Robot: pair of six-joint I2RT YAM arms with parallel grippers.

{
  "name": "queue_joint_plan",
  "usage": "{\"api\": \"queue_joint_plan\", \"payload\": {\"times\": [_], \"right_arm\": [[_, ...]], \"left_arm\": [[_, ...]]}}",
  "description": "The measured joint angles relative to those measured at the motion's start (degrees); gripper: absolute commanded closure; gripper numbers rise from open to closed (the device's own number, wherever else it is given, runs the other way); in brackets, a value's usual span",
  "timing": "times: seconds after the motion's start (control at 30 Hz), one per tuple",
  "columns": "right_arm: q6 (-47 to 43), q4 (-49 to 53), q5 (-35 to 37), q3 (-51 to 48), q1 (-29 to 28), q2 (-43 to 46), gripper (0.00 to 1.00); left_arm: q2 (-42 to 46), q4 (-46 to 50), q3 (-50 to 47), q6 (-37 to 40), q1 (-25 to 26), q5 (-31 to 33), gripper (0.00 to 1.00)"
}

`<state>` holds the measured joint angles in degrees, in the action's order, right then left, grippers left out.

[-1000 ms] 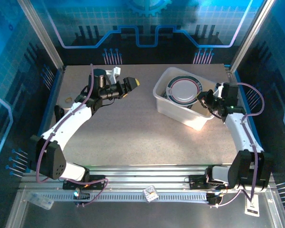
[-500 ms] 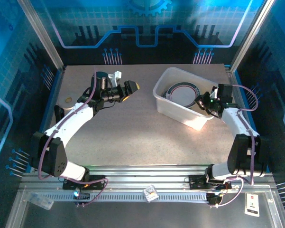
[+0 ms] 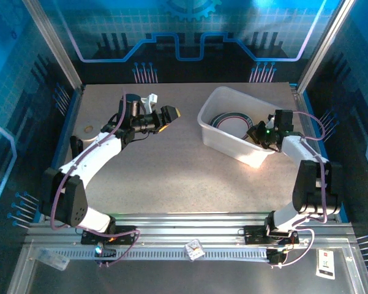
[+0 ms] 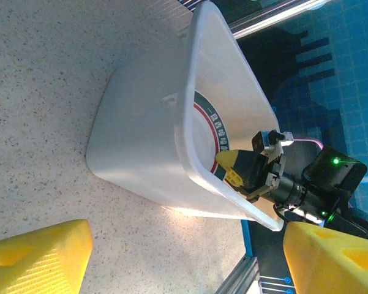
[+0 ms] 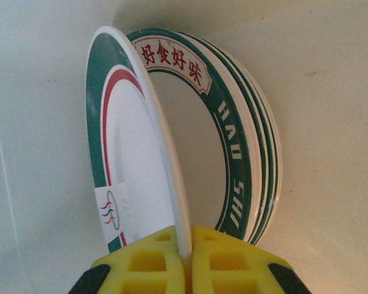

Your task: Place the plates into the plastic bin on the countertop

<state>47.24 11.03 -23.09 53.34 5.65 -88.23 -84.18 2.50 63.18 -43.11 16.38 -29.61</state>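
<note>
The white plastic bin (image 3: 215, 100) stands at the back right of the beige countertop (image 3: 184, 171). My right gripper (image 3: 258, 132) reaches inside it from the right, shut on the rim of a white plate with green and red bands (image 5: 128, 147). In the right wrist view the yellow pads (image 5: 150, 257) clamp that plate's edge. Behind it lie stacked plates (image 5: 242, 141) with dark green lettered rims, also seen from above (image 3: 229, 120). My left gripper (image 3: 170, 114) hovers open over the countertop left of the bin, its yellow fingers (image 4: 43, 257) wide apart with nothing between them.
A small cream disc (image 3: 89, 128) lies near the countertop's left edge. A blue frame (image 3: 66, 131) borders the surface. The bin wall (image 4: 141, 122) faces the left gripper, with open countertop between them and in front of the bin.
The right gripper has sunk deeper into the bin with its plate, which has gone from high above the rim to low over the stack. The left gripper sank slightly.
</note>
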Motion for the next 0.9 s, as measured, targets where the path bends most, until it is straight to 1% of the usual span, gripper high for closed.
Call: {"api": "queue_joint_plan", "payload": {"times": [0.03, 0.17, 0.3, 0.33, 0.43, 0.57, 0.67, 0.8, 0.9], "right_arm": [[-0.3, 0.0, -0.2, 0.0, -0.1, -0.1, 0.69], [-1.3, 1.7, 0.1, 0.8, -0.2, -0.1, 0.47], [-3.2, 5.2, 2.1, 1.8, -0.8, 1.0, 0.30], [-3.7, 6.2, 2.5, 2.0, -0.9, 1.6, 0.23], [-5.5, 9.4, 4.3, 3.4, -1.3, 4.1, 0.12], [-9.0, 14.7, 7.0, 8.6, -1.8, 7.4, 0.08], [-12.4, 18.4, 9.6, 14.1, -1.9, 9.1, 0.00], [-17.8, 21.6, 13.2, 20.7, -1.8, 9.9, 0.00], [-21.4, 21.9, 15.9, 23.0, -1.2, 9.3, 0.00]], "left_arm": [[0.0, 0.1, -0.1, 0.0, 0.0, 0.0, 0.17], [-0.1, 0.1, -0.4, 0.0, 0.0, 0.0, 0.17], [-0.1, 0.1, -0.3, 0.0, 0.0, 0.0, 0.17], [-0.1, 0.1, -0.3, 0.0, 0.0, 0.0, 0.17], [-0.2, 0.2, -0.3, 0.0, 0.0, 0.0, 0.17], [-0.2, 0.2, -0.3, 0.0, 0.0, 0.0, 0.17], [-0.5, 0.2, -0.3, 0.0, 0.3, 0.0, 0.17], [-1.9, 0.3, 0.3, 0.0, 1.6, 0.0, 0.17], [-2.8, 0.3, 0.5, 0.0, 2.7, -0.1, 0.17]]}}
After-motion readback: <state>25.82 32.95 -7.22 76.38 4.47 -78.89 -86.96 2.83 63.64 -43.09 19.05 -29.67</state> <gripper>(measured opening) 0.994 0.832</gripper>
